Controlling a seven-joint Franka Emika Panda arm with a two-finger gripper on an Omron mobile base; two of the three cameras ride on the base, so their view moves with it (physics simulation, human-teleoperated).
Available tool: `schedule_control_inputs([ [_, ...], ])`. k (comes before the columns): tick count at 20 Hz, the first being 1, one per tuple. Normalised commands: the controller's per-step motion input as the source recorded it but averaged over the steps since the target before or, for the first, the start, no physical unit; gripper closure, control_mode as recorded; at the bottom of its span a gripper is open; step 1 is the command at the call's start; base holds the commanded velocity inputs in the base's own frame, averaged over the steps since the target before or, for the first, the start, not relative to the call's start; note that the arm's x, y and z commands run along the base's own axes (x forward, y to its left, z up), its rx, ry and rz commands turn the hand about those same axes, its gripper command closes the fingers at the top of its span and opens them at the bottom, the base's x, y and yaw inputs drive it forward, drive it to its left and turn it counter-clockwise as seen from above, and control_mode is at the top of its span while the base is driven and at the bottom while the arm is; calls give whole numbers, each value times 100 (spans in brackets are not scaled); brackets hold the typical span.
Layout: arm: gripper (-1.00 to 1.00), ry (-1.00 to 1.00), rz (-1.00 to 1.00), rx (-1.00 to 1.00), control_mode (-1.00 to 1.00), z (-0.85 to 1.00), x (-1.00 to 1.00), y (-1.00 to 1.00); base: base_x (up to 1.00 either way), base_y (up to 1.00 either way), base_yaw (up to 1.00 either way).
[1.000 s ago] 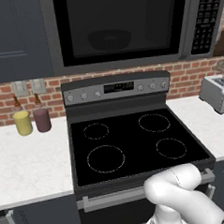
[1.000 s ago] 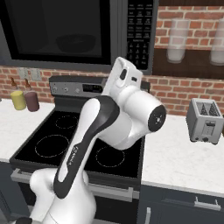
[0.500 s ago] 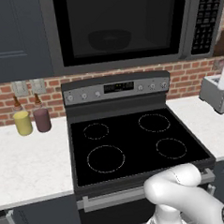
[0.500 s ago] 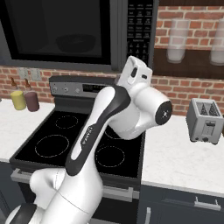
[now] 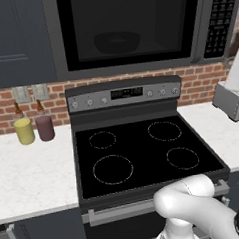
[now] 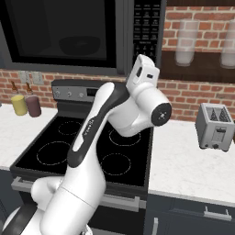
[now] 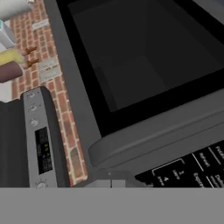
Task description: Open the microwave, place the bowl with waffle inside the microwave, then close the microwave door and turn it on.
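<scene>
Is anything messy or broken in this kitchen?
Nothing stands out. The microwave door is shut with the bowl sitting level inside, the stove top is bare, and the two bottles and the toaster stand upright.

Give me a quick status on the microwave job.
Gripper shut, holding nothing, up near the keypad. Microwave door closed, bowl visible behind the glass. Nothing in the way.
</scene>
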Motion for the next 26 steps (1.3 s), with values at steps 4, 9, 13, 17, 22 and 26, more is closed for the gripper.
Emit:
schedule_control_inputs([
  [4, 100, 0, -12, 0, -100, 0, 31, -1, 0, 0, 0],
  [9, 100, 0, -6, 0, -100, 0, 43, -4, 0, 0, 0],
  [13, 100, 0, 0, 0, -100, 7, 36, -1, 0, 0, 0],
  [17, 100, 0, 0, 0, -100, 15, 29, -11, 0, 0, 0],
  [22, 100, 0, 0, 0, -100, 4, 40, -22, 0, 0, 0],
  [26, 100, 0, -2, 0, -100, -3, 45, -14, 0, 0, 0],
])
